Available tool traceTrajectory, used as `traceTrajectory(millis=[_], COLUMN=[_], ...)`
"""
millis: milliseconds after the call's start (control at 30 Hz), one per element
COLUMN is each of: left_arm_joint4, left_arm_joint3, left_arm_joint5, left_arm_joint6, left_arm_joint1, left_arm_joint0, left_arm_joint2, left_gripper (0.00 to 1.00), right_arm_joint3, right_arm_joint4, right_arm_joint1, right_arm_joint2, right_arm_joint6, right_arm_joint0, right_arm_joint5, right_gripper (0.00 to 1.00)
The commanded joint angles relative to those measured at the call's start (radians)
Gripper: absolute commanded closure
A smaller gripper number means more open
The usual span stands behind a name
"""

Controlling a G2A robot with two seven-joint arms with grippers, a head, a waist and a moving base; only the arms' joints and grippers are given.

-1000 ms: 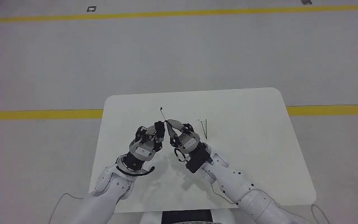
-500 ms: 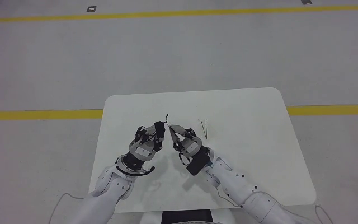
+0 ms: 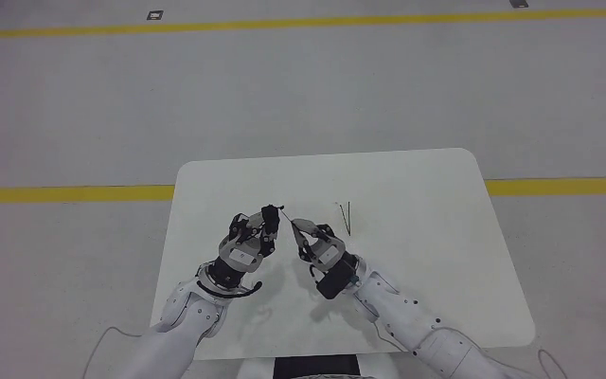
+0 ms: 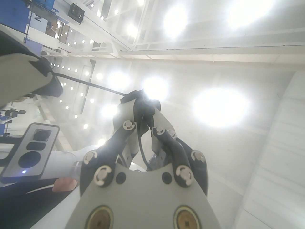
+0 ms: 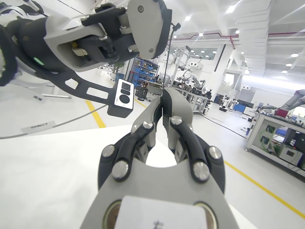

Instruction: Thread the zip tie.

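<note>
Pinching one end of the thin black zip tie (image 4: pixel 95 85) between closed ribbed pads, the right tool (image 5: pixel 163 96) faces the left tool (image 4: pixel 143 98), also shut, gripping the other end. The left wrist view shows the strap as a taut line between them. Both hang above the smooth white counter (image 3: pixel 426 189), left of its middle. Two loose ties (image 3: pixel 347 217) lie flat beside the right tool.

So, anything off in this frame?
Nothing stands out. The zip tie runs straight between the left end effector and right end effector, both shut on it above the table; spare ties lie beside them.
</note>
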Motion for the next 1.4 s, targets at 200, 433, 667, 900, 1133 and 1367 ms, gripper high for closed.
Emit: traceTrajectory(millis=[200,433,667,900,1133,1367], left_arm_joint4=[0.0,0.0,0.0,0.0,0.0,0.0], left_arm_joint3=[0.0,0.0,0.0,0.0,0.0,0.0], left_arm_joint5=[0.0,0.0,0.0,0.0,0.0,0.0], left_arm_joint6=[0.0,0.0,0.0,0.0,0.0,0.0], left_arm_joint1=[0.0,0.0,0.0,0.0,0.0,0.0], left_arm_joint0=[0.0,0.0,0.0,0.0,0.0,0.0], left_arm_joint2=[0.0,0.0,0.0,0.0,0.0,0.0], left_gripper=[1.0,1.0,1.0,1.0,1.0,1.0], right_arm_joint3=[0.002,0.001,-0.052,-0.127,-0.238,-0.238], right_arm_joint4=[0.0,0.084,0.188,0.25,0.305,0.305], right_arm_joint1=[0.008,0.02,0.036,0.046,0.059,0.059], right_arm_joint2=[0.003,0.086,0.191,0.279,0.381,0.381], right_arm_joint6=[0.02,-0.024,-0.067,-0.079,-0.076,-0.076], right_arm_joint0=[-0.006,-0.072,-0.151,-0.19,-0.226,-0.226], right_arm_joint5=[0.025,0.016,-0.016,-0.058,-0.137,-0.137], right_gripper=[0.0,0.0,0.0,0.0,0.0,0.0])
